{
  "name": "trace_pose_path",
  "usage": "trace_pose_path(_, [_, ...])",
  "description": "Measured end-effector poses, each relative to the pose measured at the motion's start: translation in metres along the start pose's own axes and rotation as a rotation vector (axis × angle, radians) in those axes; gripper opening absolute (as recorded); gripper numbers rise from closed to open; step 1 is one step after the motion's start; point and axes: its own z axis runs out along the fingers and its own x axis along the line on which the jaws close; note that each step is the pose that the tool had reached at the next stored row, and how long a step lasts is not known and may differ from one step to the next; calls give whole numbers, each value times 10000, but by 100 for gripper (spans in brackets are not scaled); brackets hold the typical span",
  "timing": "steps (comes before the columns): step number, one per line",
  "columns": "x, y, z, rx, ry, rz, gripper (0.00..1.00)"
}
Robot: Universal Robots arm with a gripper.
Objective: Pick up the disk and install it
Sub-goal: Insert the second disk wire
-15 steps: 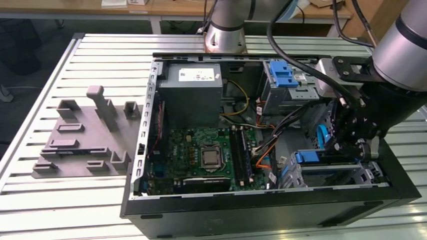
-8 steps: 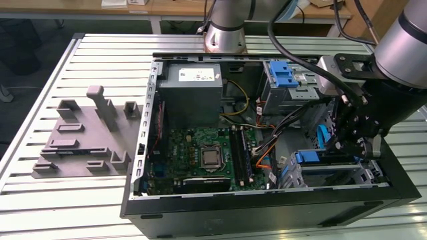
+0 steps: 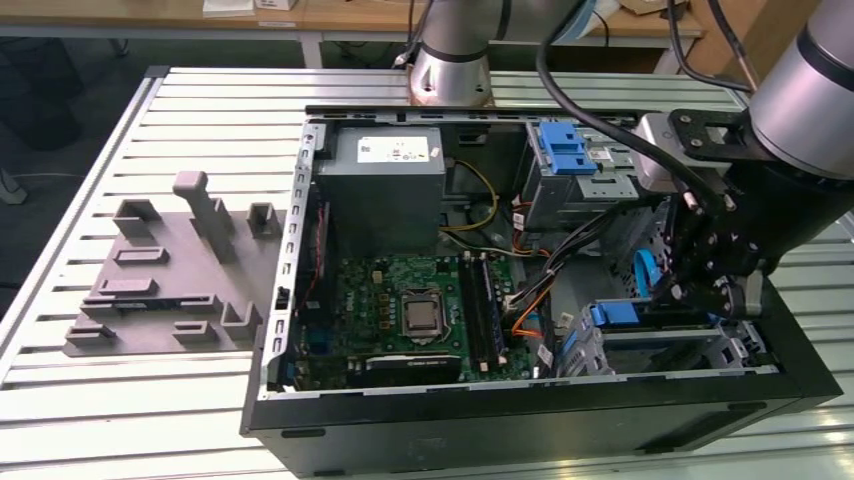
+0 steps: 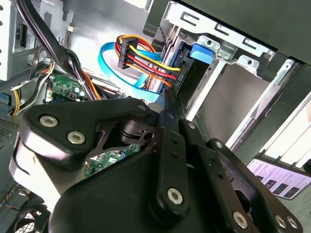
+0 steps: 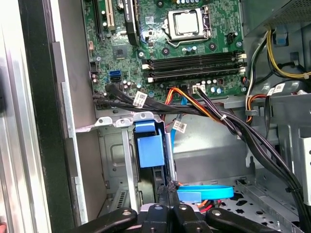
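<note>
lab/workshop | slotted aluminium table [image 3: 94, 400] | open computer case [image 3: 534, 420] | robot arm [image 3: 461, 50]

Gripper [image 3: 707, 290] low inside open computer case [image 3: 287, 330], at drive bay corner on the exterior view's right; disk [image 5: 149, 150] upright in bay slot just beside, bay's metal walls tight on both sides. Black cable bundle [image 5: 243, 131], light blue ribbon cable [image 5: 206, 191] and red-yellow power leads [image 4: 146, 60] crossing the gap between bay and motherboard [image 3: 407, 310]. More open over motherboard centre; robot arm base at bench's far edge, grey fixture block [image 3: 174, 270] near edge on the exterior view's left.
</note>
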Motion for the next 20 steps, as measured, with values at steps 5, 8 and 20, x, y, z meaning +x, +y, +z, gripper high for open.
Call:
trace_pose_path(5, [0, -4, 10, -2, -14, 1, 11])
trace_pose_path(8, [0, -4, -1, -3, -18, 1, 11])
trace_pose_path(20, [-3, -6, -72, -2, -15, 1, 11])
